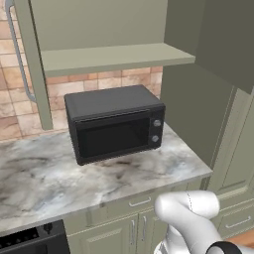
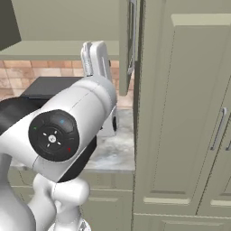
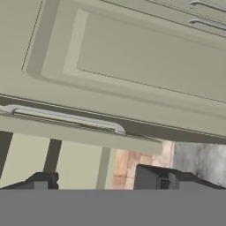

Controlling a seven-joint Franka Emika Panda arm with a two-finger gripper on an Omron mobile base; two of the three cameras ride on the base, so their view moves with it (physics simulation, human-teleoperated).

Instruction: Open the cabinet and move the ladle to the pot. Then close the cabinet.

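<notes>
Just ahead of the gripper [image 3: 108, 183], jaws spread wide and empty, we see the silver handle [image 3: 66, 115] on the open cabinet [image 3: 79, 134] door, close to the fingertips but not touching. Farther beyond is a tall panelled unit [image 3: 145, 57]. We judge the opening is done. Next: swing off the handle and reach inside for the ladle, whose location we can't tell.

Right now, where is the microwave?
In the left base view the microwave sits on the marble counter against the brick wall, under the open cabinet, left of the tall green unit.
</notes>
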